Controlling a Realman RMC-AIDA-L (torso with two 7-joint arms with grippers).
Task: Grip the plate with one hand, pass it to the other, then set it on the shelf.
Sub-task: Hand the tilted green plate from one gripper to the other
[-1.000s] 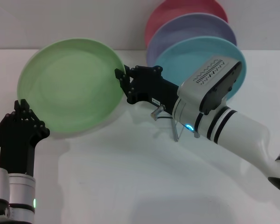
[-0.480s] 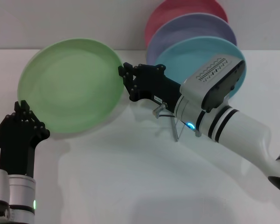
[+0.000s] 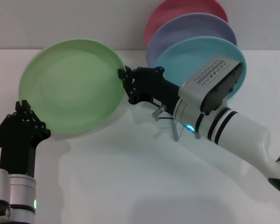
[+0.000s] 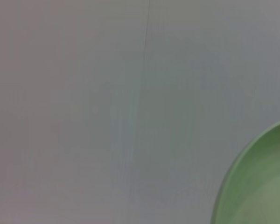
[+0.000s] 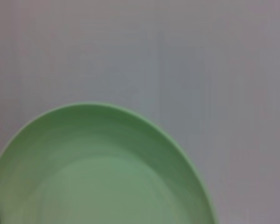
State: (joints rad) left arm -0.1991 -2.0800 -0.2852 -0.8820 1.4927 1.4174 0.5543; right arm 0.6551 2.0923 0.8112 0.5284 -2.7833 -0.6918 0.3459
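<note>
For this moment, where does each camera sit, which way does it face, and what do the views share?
Head view: above, looking forward and down at the table; left gripper and right gripper both at the green plate, wire rack behind.
Left wrist view: faces a plain surface; only the plate's rim, no gripper.
Right wrist view: faces the plate's inside; no fingers clearly seen.
Shared: the green plate.

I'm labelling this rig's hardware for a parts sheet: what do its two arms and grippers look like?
The left gripper is a black two-finger claw on a white-and-silver arm with black bands and a small green light. The right gripper is black too, on a bulky white-and-silver arm with black bands, a vent-slotted housing and a blue light.
</note>
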